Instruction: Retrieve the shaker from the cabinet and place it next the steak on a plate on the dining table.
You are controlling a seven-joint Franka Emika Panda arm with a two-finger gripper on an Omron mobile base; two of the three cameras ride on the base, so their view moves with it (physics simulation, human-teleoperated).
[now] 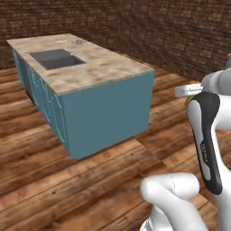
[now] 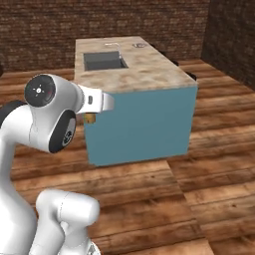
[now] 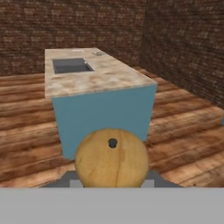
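Right up close in the hand view, the round wooden top of the shaker [image 3: 112, 158] sits between the gripper [image 3: 112, 181] fingers, a small dark hole near its upper middle. Its tan grain bulges large, and the fingers are closed on it from either side, so the shaker is carried in the air rather than standing on anything.

From the right base view, a sliver of the tan shaker [image 2: 90, 118] peeks out under the white hand, in front of the teal side of the dining table [image 2: 144, 74]. In the left base view the arm rises at the right edge, and a bit of tan shows by the hand [image 1: 191, 91], well apart from the table [image 1: 103, 67].

Ahead stands the table with its marbled beige top and teal base. A dark sink [image 3: 72, 65] is set into the far half of the top, with a silver tap [image 2: 113, 46] behind it. Near the far corner lies something small and pale, probably the plate [image 2: 140, 45], too tiny to make out properly. A wooden plank floor [image 2: 189, 184] spreads all around, with brick walls [image 3: 87, 22] behind.
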